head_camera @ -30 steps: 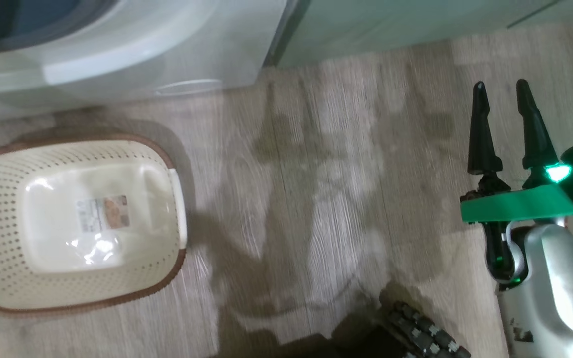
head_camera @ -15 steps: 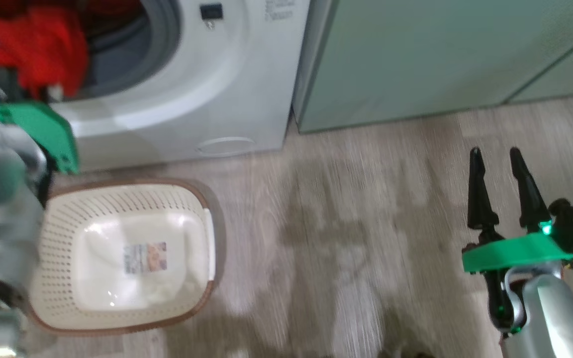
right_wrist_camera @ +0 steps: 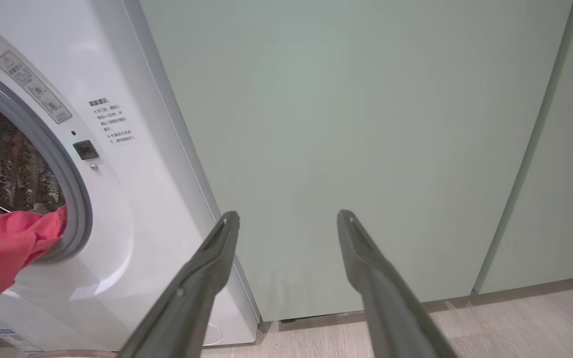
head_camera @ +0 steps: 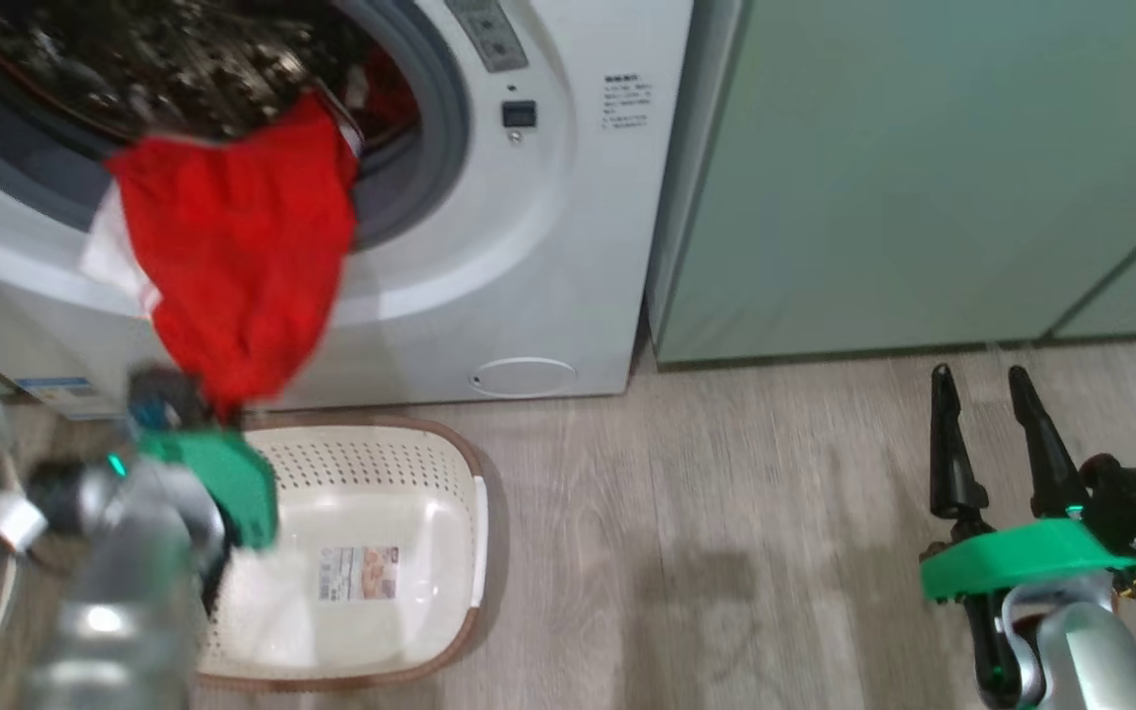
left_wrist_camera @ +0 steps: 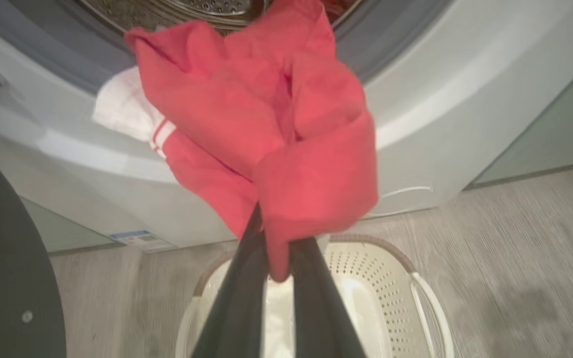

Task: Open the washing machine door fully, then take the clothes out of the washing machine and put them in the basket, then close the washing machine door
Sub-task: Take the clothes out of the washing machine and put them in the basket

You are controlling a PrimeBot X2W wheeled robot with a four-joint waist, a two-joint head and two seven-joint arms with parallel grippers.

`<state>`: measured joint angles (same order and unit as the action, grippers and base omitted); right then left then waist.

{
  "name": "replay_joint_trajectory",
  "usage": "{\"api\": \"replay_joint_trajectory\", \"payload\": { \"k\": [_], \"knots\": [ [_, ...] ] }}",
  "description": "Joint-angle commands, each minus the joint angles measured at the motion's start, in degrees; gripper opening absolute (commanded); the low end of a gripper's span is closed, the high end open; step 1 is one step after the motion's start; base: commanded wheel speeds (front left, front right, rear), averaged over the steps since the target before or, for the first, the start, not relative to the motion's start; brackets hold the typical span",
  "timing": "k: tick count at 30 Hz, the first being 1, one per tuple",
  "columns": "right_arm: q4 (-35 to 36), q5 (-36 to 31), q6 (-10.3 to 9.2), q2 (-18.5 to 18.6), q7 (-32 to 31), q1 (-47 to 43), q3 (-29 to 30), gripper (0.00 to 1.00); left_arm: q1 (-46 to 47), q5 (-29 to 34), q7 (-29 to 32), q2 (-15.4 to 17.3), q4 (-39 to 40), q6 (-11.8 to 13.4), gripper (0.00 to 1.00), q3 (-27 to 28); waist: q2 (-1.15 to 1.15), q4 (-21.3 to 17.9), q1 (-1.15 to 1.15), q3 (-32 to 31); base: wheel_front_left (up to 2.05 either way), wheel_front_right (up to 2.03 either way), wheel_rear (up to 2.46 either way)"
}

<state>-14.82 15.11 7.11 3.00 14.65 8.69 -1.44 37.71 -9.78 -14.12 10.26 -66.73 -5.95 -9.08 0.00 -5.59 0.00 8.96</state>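
The left gripper (left_wrist_camera: 276, 251) is pinching the lower end of the clothes (left_wrist_camera: 266, 124), its two dark fingers (left_wrist_camera: 239, 298) lying almost together with a fold of red fabric caught between them, so I am judging it closed on the garment. In the left wrist view the red cloth is stretching from the drum (head_camera: 164, 49) of the washing machine (head_camera: 548, 247) at twelve o'clock, over the grey lip, down to the grip at six o'clock. That is its long axis, and its upper part, with a white striped patch at ten o'clock, is draping over the opening rather than hanging clear of it. The basket (left_wrist_camera: 371, 278) is sitting on the floor (head_camera: 726, 513) just in front of the machine, right under the grip at six o'clock of the fingertips. So the coming move is looking like a pull away from the drum until the tail is slipping free, then a lowering straight into the basket. The left arm is plainly the nearer one, its pale forearm (head_camera: 124, 592) reaching up from seven o'clock in the head view. The washing machine door (left_wrist_camera: 8, 278) is standing open at eight o'clock. The right gripper (head_camera: 979, 380) is idling well apart at four o'clock, fingers spread and holding nothing, pointing toward the green cabinets (head_camera: 923, 177)
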Motion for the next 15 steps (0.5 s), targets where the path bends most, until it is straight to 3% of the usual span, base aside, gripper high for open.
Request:
{"api": "replay_joint_trajectory", "payload": {
  "k": [1,15],
  "knots": [
    [1.43,-0.33,0.37,0.07,0.35,-0.11,-1.20,1.00,-0.17,-0.62,-0.48,1.38,1.59,0.29,0.00,0.95,0.00,0.86,0.00,-1.28,0.00,0.00,0.00],
    [0.95,0.49,0.37,1.02,0.35,-0.82,-2.22,1.00,-12.26,-2.41,7.42,-1.38,2.93,-0.73,0.00,-1.71,0.00,0.45,0.00,-2.15,0.00,0.00,0.00]
  ]
}}
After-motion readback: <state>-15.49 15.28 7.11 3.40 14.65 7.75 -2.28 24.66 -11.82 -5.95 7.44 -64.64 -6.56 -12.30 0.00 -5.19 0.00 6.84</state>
